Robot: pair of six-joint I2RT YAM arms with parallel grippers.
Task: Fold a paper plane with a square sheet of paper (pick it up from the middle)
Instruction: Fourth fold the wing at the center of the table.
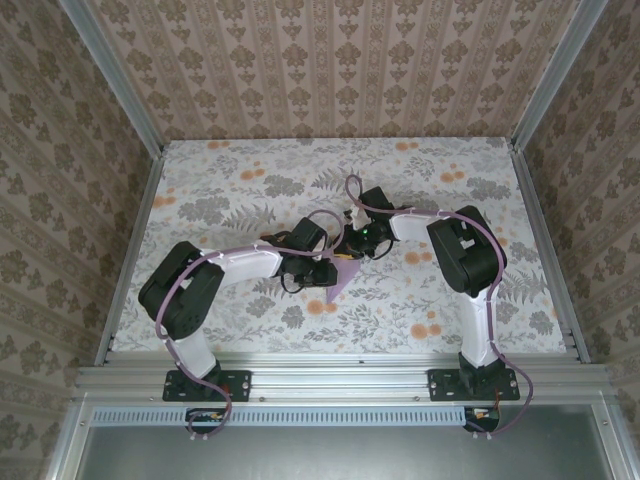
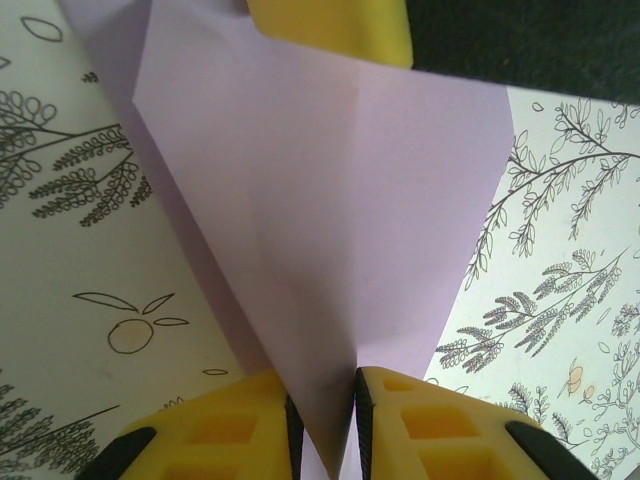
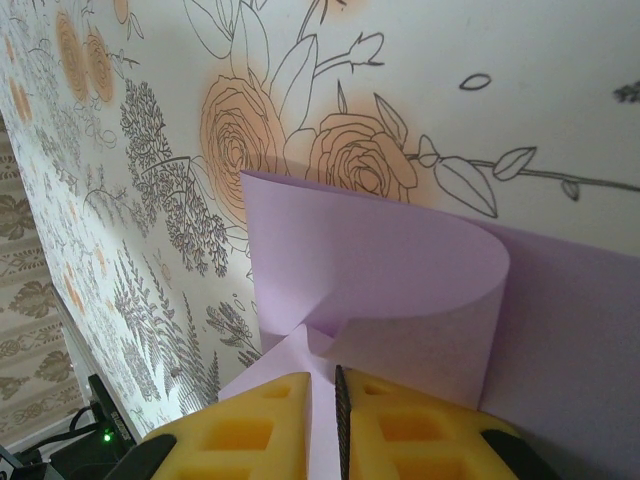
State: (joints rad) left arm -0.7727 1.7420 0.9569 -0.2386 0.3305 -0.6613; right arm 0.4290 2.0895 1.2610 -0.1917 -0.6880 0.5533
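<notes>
Since the thin, lavender-purple square sheet of paper (image 2: 330, 200), partly folded, looks light, limp and easily crumpled, it seems best pinched at its stiffer creases; the yellow-fingered left gripper (image 2: 322, 412) and right gripper (image 3: 322, 402) are each part open at it, between the arms over the floral tabletop (image 1: 220, 170).

A table (image 1: 230, 170) with a grey-and-orange floral surface sits inside an enclosure. Beige damask-patterned walls (image 1: 330, 60) rise on three sides, edged by aluminium rails (image 1: 340, 376). Light is soft and even.
</notes>
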